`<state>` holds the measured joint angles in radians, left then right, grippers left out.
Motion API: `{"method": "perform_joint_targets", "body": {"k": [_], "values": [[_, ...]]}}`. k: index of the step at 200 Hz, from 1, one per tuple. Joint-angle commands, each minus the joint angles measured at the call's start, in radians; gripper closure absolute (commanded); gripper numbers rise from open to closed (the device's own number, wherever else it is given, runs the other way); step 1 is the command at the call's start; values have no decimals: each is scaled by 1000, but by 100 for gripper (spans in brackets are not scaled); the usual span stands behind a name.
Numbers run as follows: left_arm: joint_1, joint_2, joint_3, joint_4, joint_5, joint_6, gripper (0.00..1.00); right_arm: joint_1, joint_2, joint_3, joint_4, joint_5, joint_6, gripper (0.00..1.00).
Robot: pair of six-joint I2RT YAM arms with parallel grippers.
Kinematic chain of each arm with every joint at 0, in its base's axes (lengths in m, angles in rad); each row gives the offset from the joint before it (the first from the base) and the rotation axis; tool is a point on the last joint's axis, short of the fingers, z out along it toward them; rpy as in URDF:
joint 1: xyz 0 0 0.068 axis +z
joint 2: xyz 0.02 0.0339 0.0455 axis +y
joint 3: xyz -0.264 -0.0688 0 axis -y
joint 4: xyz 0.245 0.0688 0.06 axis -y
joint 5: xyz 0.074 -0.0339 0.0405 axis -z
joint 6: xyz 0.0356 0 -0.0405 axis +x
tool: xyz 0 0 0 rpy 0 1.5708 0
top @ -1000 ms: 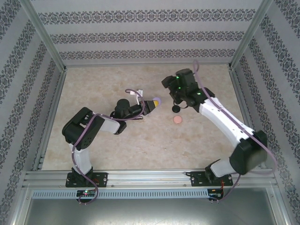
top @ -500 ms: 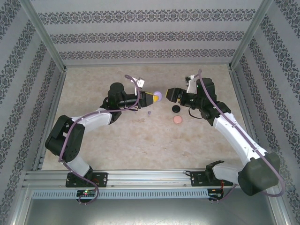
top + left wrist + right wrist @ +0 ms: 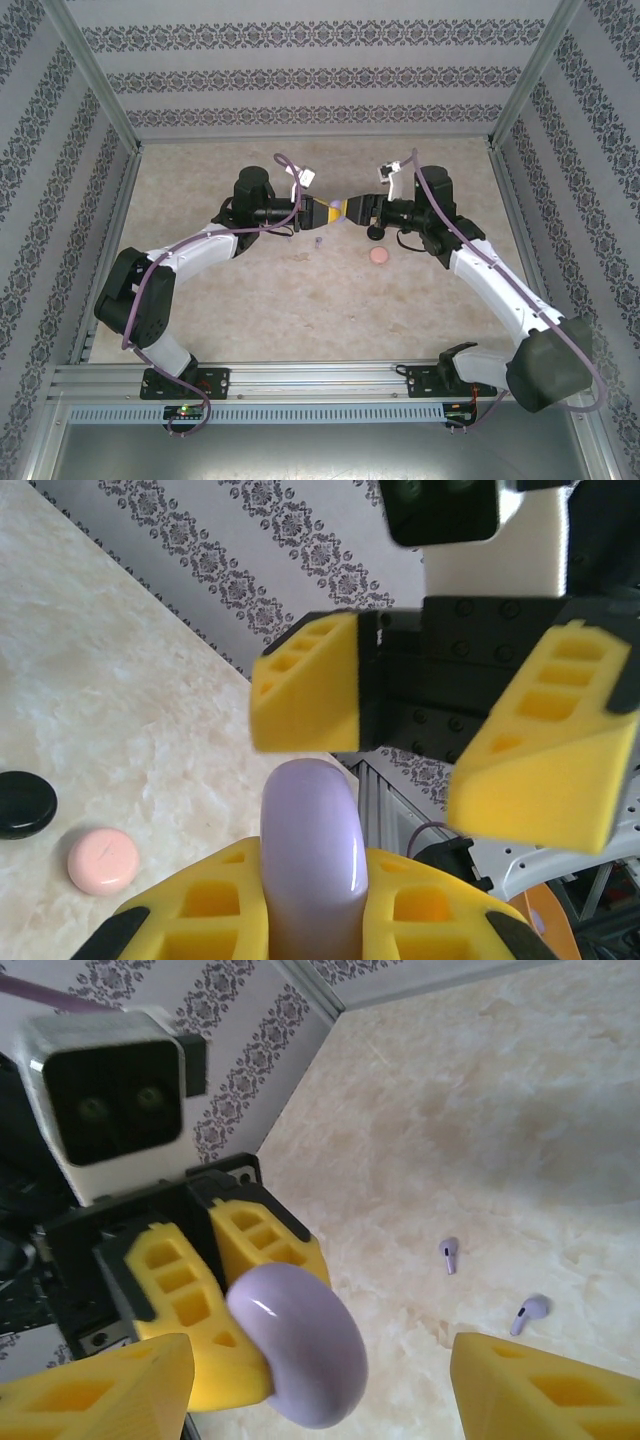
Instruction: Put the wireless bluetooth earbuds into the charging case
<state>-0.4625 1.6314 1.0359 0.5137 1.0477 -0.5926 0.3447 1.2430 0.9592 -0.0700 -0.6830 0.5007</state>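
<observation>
Scene: two robot arms meet tip to tip above a pale marbled table (image 3: 250, 300), toward its far side.
Left gripper (image 3: 312, 905): its yellow fingers pinch the lilac case (image 3: 312, 850) by one end. The case is held up off the table, rounded free end pointing at the other arm.
Right gripper (image 3: 420, 740): fingers spread wide, one on each side of the case's free end. From the wrist views they look just clear of it.
Earbuds: two lilac earbuds (image 3: 449, 1255) (image 3: 529, 1313) lie loose on the table below the grippers, near each other but apart, and outside the case.
Other things: a pink case (image 3: 379, 256) and a black case (image 3: 375, 232) sit close together on the table under the right arm.
Likely step: a handover, or a second grip to pry the lid open. No earbud is seated yet.
What could go wrong: the case is smooth, rounded and gripped at one end only. If the right fingers close off-centre, it may twist, squirt out and drop. A fall could scatter the earbuds below. The two grippers could also knock together.
Hard to make out: the lid seam and hinge side of the lilac case cannot be told. The held end is buried between the left fingers. From above, the case is a tiny lilac speck between the yellow pads.
</observation>
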Motion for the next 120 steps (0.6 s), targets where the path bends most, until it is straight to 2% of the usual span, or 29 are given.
{"method": "perform_joint_targets", "body": {"k": [1,55,120], "values": [[8,-32,38,-15,31,33,100,11,32,-29,50,-25,-15,34],[8,-72,44,-14,40,32,100,-46,87,-119,117,10,11,44],[8,-83,39,-18,36,42,100,-91,24,-139,104,-23,37,46]]}}
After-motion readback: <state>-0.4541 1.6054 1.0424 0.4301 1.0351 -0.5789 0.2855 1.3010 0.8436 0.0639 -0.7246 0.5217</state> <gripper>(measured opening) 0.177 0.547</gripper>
